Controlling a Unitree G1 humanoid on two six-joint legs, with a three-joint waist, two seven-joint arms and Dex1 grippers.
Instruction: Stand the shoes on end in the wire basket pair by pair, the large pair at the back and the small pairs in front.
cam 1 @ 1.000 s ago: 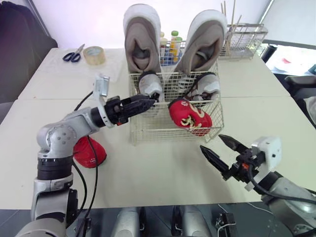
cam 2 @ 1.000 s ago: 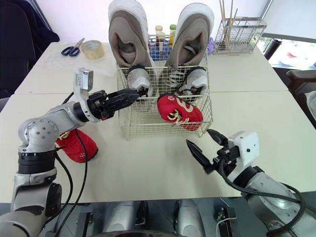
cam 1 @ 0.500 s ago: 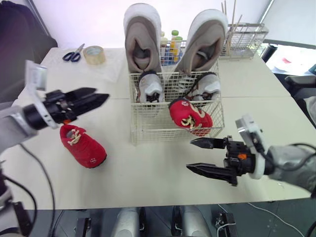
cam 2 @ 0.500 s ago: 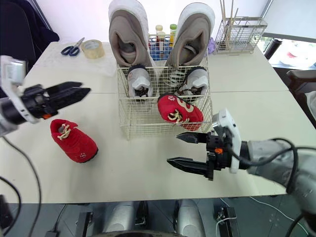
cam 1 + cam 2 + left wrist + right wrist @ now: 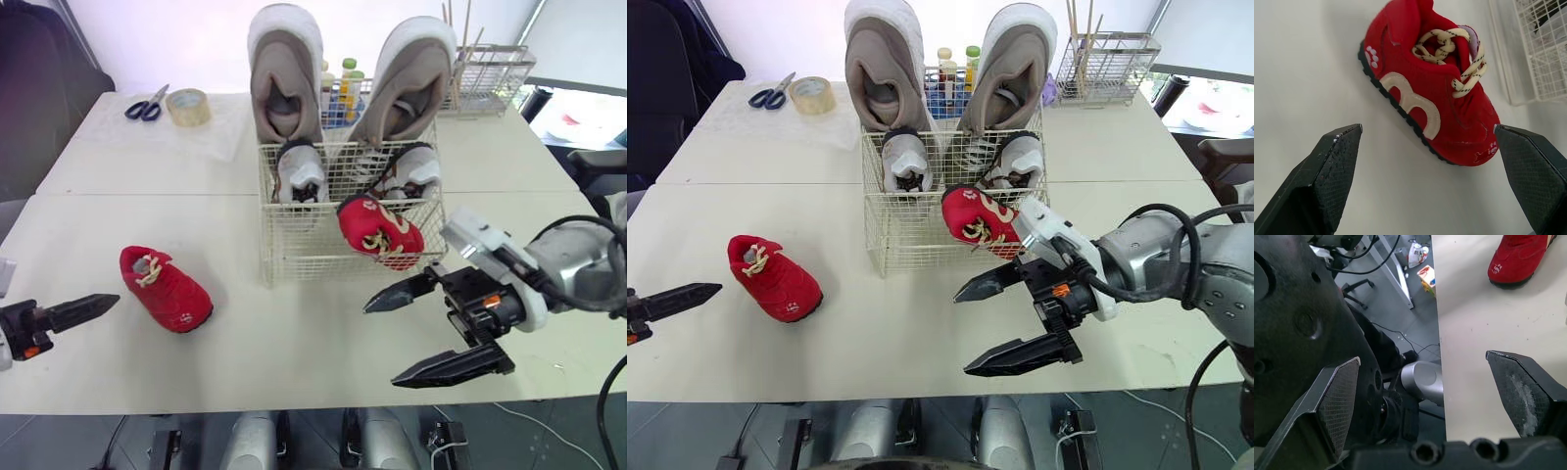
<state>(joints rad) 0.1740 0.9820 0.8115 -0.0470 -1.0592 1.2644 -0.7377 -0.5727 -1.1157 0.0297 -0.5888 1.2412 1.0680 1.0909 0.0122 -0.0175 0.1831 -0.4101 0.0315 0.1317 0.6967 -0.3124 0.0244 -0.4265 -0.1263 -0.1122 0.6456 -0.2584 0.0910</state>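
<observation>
Ahead of the left gripper [image 5: 96,303], by the left eye view, the loose red shoe [image 5: 165,289] lay on its sole on the table [image 5: 294,338], near the fingertips. The right gripper [image 5: 381,344], spread wide and empty, hung well apart from it, beside the wire basket [image 5: 294,257] holding the second red shoe [image 5: 380,231]. From the left wrist, the fingers [image 5: 1332,166] stood wide apart, the shoe beyond them, its long axis slanting across their gap. From the right wrist, its toe lay far past those spread fingers [image 5: 1337,396]. The left arm looked the nearer.
</observation>
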